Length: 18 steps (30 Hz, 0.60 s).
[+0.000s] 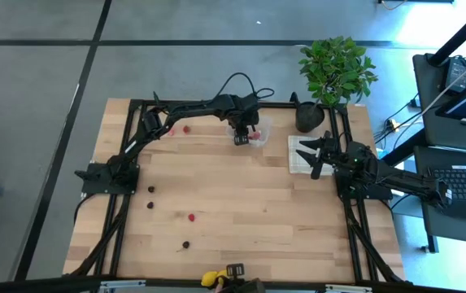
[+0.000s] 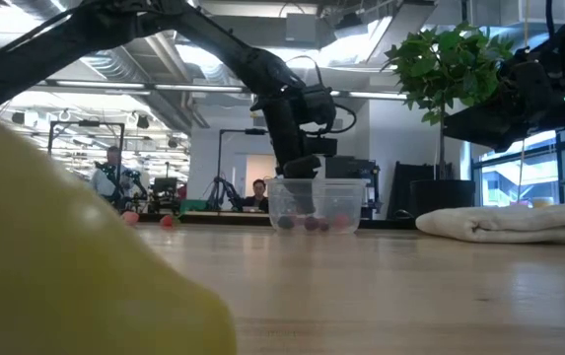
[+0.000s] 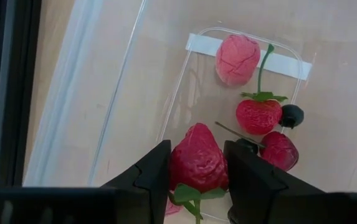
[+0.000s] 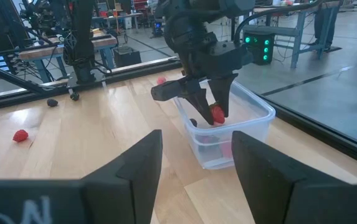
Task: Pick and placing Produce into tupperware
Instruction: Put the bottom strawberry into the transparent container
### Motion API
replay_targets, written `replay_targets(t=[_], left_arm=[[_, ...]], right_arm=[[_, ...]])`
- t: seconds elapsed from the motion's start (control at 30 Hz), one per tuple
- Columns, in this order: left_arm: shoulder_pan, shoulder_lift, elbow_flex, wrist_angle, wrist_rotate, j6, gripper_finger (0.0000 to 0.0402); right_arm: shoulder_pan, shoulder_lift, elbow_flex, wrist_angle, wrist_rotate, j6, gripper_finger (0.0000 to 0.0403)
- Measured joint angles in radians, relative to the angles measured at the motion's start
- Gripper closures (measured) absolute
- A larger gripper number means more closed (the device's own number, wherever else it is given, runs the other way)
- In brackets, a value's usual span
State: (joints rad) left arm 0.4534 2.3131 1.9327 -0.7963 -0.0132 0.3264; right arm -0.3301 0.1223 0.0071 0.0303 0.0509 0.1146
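The clear tupperware (image 1: 253, 133) stands near the table's far edge; several red and dark pieces lie in it (image 3: 262, 115). My left gripper (image 3: 197, 171) hangs over the box, shut on a red strawberry (image 3: 198, 158). In the right wrist view the same gripper (image 4: 210, 109) dips just inside the box's rim (image 4: 253, 102). Loose produce lies on the wood: red berries (image 1: 185, 129) (image 1: 191, 217), dark ones (image 1: 150, 190) (image 1: 185, 243), a yellow piece (image 1: 211, 279) at the near edge. My right gripper (image 1: 314, 157) waits open over the checked cloth (image 1: 302, 155). My left gripper pinches the strawberry's red body (image 3: 194, 149) between its two fingers (image 3: 156, 171), coming from above and pointing down. The berry is lifted clear over the box's floor, its green leaf end (image 3: 190, 194) back between the fingers and its tip toward the box.
A potted plant (image 1: 336, 69) stands at the far right corner beside the cloth. A black frame rail (image 1: 216, 104) runs along the table's far edge behind the box. Bare wood spans the table's middle (image 1: 241, 195). People and benches show in the room beyond.
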Motion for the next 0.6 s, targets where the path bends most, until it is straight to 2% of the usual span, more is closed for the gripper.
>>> replay_targets(t=[0.27,0.6], left_arm=[[0.0,0.0,0.0,0.0,0.0,0.0,0.0263],[0.0,0.0,0.0,0.0,0.0,0.0,0.0274]], right_arm=[[0.0,0.0,0.0,0.0,0.0,0.0,0.0208],[0.0,0.0,0.0,0.0,0.0,0.0,0.0208]])
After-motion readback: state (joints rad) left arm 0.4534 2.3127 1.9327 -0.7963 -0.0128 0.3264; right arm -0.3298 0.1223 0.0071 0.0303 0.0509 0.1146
